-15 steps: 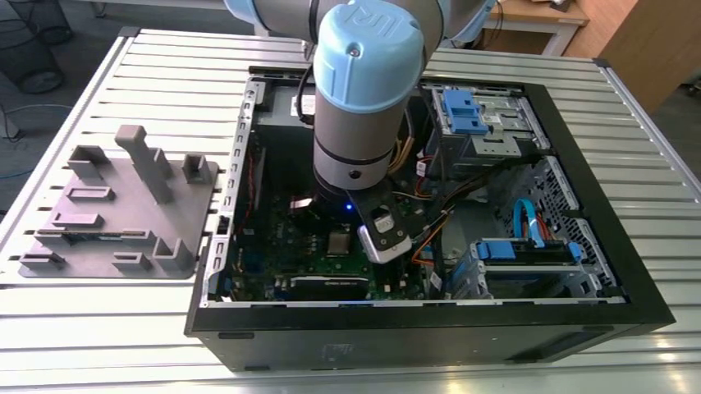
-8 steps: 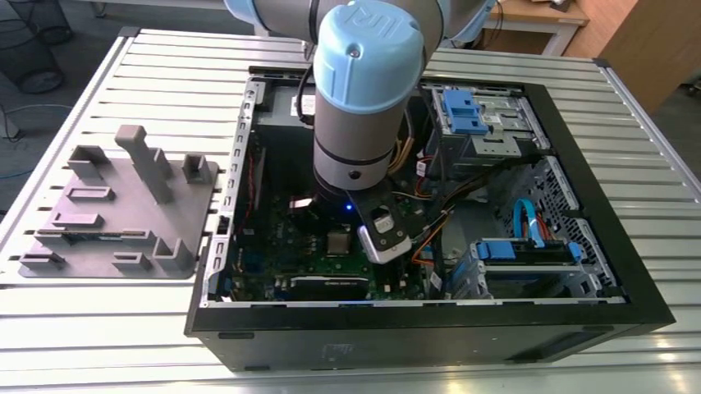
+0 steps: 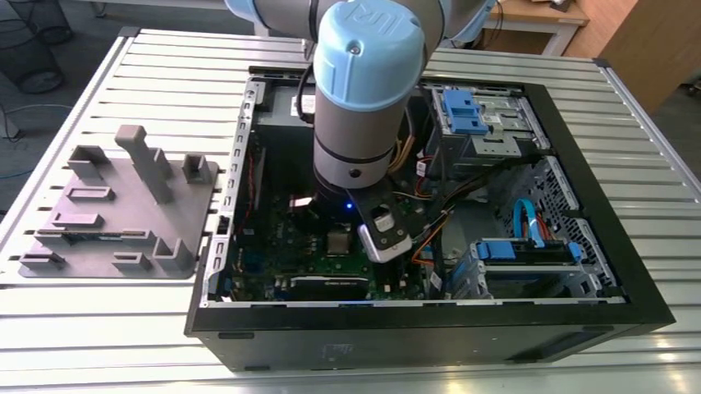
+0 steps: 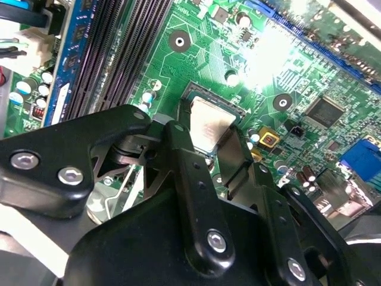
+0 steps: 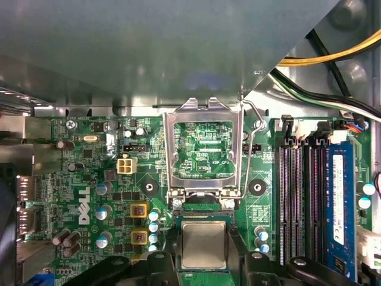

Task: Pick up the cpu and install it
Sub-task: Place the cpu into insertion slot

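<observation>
1. End effector [image 4: 207,142]: its two black metal fingers [image 4: 181,155] sit against opposite edges of the cpu [image 5: 204,244] and look clamped on it, with no gap visible on either side in both wrist views.
2. That cpu is low over the socket on the green circuit board [image 5: 89,173], flat and square to it. I cannot tell whether it is fully seated.
3. Handling, as I judge it:
   - The chip is light, thin and rigid.
   - Its smooth, matte silvery lid is likely slippery, so the side edges are the sound place to hold.
   - The underside contacts and the socket pins are fragile, so it wants no tilt and no pressing.
4. Just beyond the chip, the bright stamped-steel frame [image 5: 172,149] stands hinged open, a window in its middle, with a thin wire lever [image 5: 253,122] beside it.
5. Long dark memory slots [image 5: 297,196] and a blue memory stick [image 5: 339,196] run alongside. Small round capacitors dot the board.
6. Yellow and black cables [image 5: 333,56] loop above bare sheet metal.
7. In the exterior view, the black computer case [image 3: 613,312] lies open on a ribbed metal tabletop [image 3: 131,328]. A grey plastic holder tray [image 3: 121,205] with upright blocks sits at the case's nine o'clock.
</observation>
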### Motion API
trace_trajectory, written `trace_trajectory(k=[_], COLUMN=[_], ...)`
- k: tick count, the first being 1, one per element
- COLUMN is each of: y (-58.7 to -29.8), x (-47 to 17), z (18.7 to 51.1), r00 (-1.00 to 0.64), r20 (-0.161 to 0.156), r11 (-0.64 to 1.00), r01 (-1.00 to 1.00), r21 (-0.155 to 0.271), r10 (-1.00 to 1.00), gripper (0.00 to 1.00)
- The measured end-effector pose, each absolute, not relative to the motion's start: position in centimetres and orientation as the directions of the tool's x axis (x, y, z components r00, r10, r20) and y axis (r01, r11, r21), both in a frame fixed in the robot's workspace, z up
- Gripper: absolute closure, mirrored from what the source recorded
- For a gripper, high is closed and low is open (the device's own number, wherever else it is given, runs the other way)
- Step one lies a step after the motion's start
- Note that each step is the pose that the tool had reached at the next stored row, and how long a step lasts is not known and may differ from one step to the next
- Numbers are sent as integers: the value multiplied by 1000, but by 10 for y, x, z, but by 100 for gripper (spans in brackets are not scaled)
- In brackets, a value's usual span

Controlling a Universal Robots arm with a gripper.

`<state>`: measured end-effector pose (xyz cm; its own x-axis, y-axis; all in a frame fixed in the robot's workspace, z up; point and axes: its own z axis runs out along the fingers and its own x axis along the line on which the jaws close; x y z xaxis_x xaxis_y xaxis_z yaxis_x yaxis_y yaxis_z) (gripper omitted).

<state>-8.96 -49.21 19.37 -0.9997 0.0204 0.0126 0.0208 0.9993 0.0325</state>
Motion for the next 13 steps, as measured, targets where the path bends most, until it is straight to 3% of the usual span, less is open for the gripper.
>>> trace_trajectory(k=[13], y=[-492], x=[-90], z=[206], r00=[-1000], r20=[13], r11=[999], r01=[21], r21=[32], r10=[20], gripper=[55])
